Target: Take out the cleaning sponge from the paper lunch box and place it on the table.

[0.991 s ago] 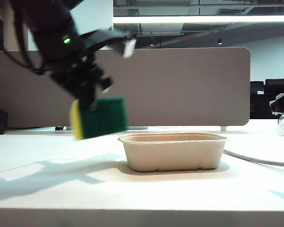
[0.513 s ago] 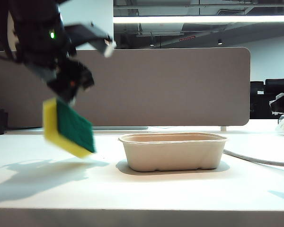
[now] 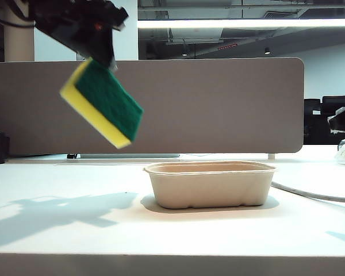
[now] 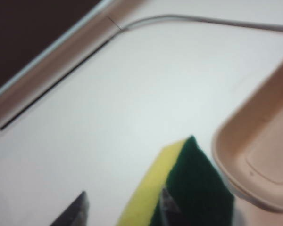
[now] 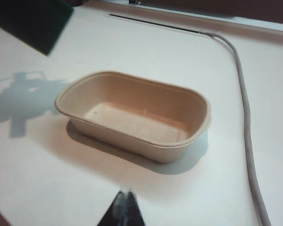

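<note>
We see the sponge (image 3: 102,102) swung up again, high above the desk (image 3: 75,224), left of the empty box (image 3: 210,184); left gripper (image 3: 98,49) clamped on it, placing undone; right gripper (image 5: 124,203) shut near the box.

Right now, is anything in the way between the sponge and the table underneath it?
No. The cleaning sponge hangs tilted from the left gripper, high above bare table. The paper lunch box sits off to the side, not beneath it. The right gripper waits near the box, jaws shut.
</note>
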